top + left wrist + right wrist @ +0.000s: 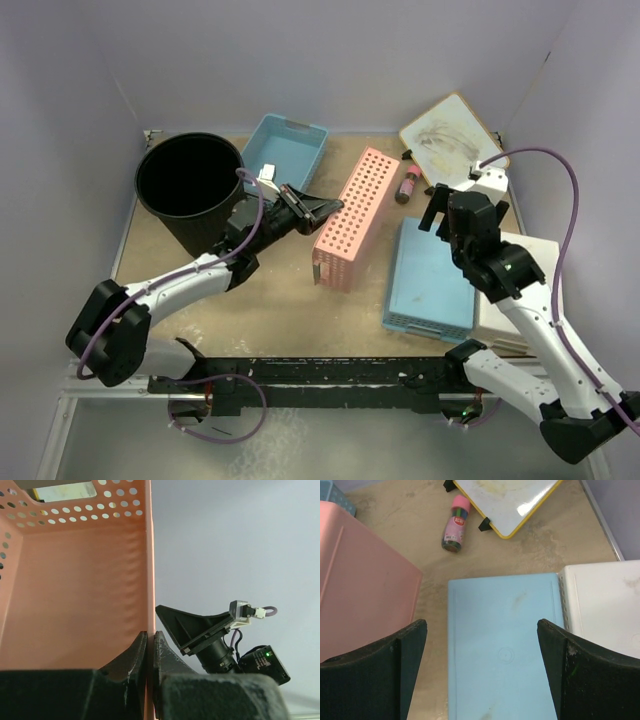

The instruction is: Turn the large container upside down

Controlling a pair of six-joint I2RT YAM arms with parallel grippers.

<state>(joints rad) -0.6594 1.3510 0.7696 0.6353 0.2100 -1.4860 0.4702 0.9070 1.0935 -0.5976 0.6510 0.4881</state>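
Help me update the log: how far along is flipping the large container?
Nothing done: the black bucket stands upright, mouth up. In hand: the left claw is shut on the wall of the pink basket; the right claw hangs open over a blue basket. Left: grasp and flip the bucket.

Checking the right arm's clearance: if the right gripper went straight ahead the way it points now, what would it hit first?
Probably the overturned light-blue basket, which fills the view between the fingers of the open right gripper; the depth is unclear.
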